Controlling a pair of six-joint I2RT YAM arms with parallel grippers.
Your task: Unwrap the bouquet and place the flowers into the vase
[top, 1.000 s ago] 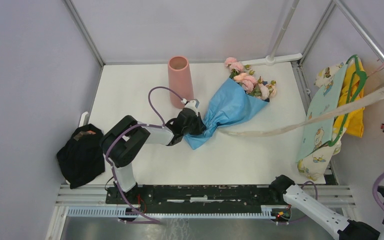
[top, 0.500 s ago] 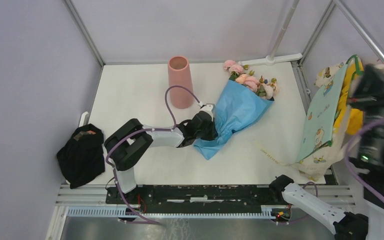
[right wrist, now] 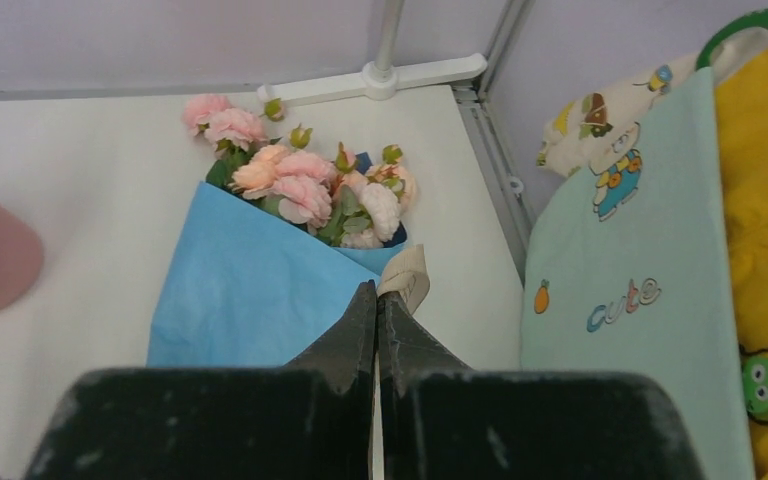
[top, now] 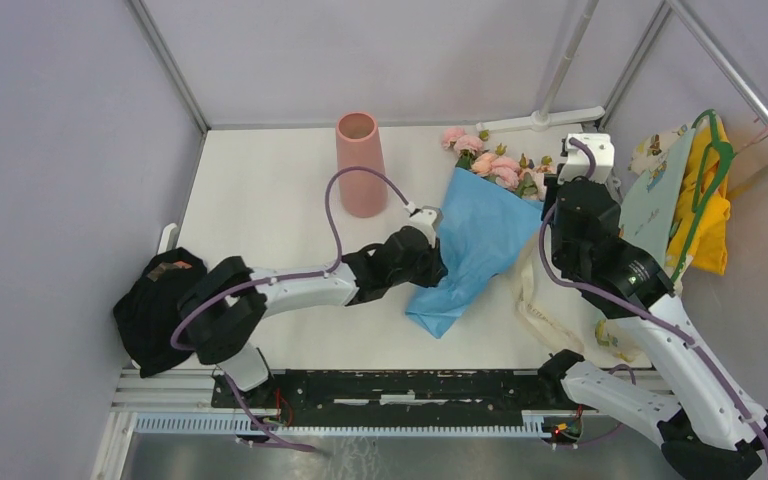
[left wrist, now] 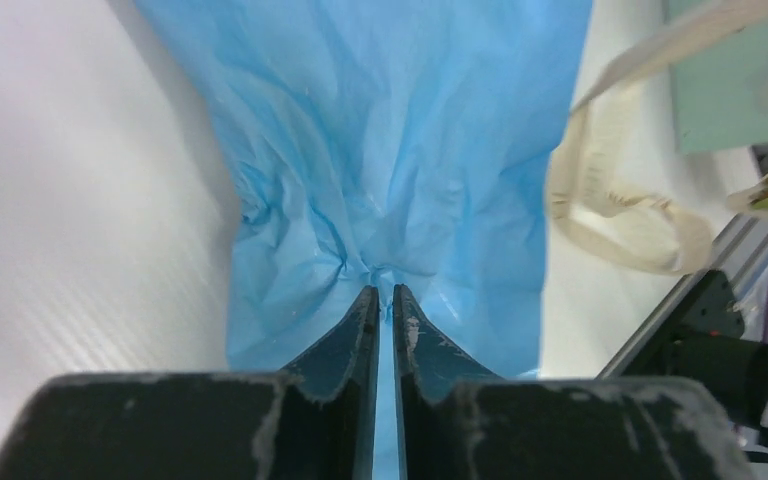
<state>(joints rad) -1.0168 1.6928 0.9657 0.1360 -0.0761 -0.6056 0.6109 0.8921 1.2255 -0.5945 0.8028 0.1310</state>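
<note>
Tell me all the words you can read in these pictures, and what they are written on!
"cute": printed in colourful letters on the pale-green cloth at the right, beside little cartoon animals, seen in the right wrist view.
In the top view the same cloth's print is too small to read.
No other words, numbers or labels can be read anywhere.

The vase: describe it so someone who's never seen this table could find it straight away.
Look to the far edge of the white table, left of the blue-wrapped bouquet. The vase stands upright there, the only tall, plain salmon-pink cylinder, open-mouthed.
</note>
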